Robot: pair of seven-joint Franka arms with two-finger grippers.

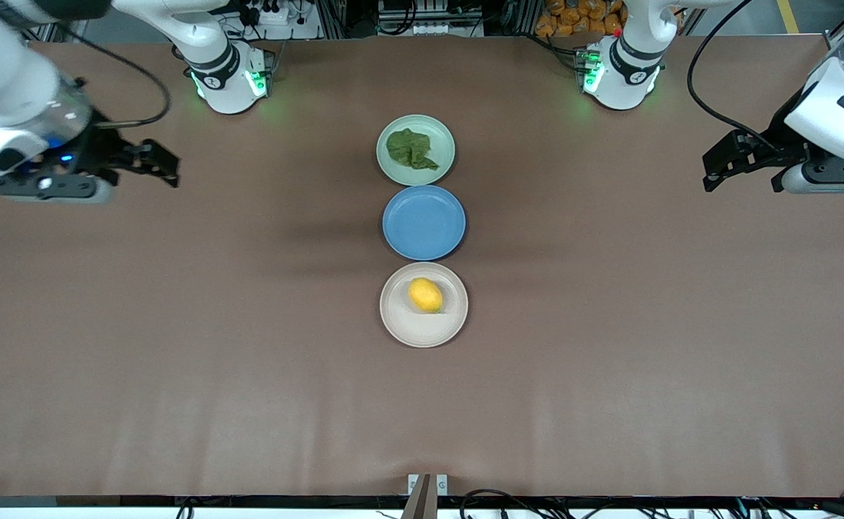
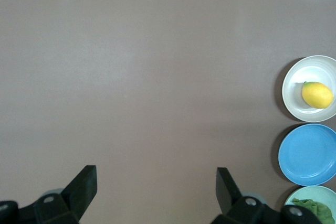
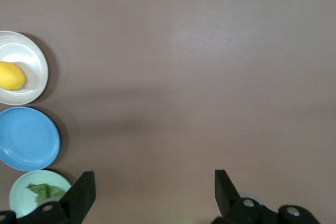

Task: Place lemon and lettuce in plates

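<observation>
The yellow lemon [image 1: 425, 295] lies in the beige-white plate [image 1: 401, 326], nearest the front camera in the row. The dark green lettuce [image 1: 410, 149] lies in the mint green plate [image 1: 442, 137], farthest from the camera. My left gripper [image 1: 712, 171] is open and empty over the table at the left arm's end. My right gripper [image 1: 166, 164] is open and empty over the table at the right arm's end. The left wrist view shows the lemon [image 2: 317, 95], its plate [image 2: 299, 80] and the lettuce [image 2: 314, 208]. The right wrist view shows the lemon [image 3: 11, 75] and the lettuce [image 3: 45, 191].
An empty blue plate [image 1: 424, 222] sits between the two task plates, in a row down the table's middle. It also shows in the left wrist view [image 2: 308, 155] and the right wrist view [image 3: 27, 138]. Brown table surface spreads on both sides of the row.
</observation>
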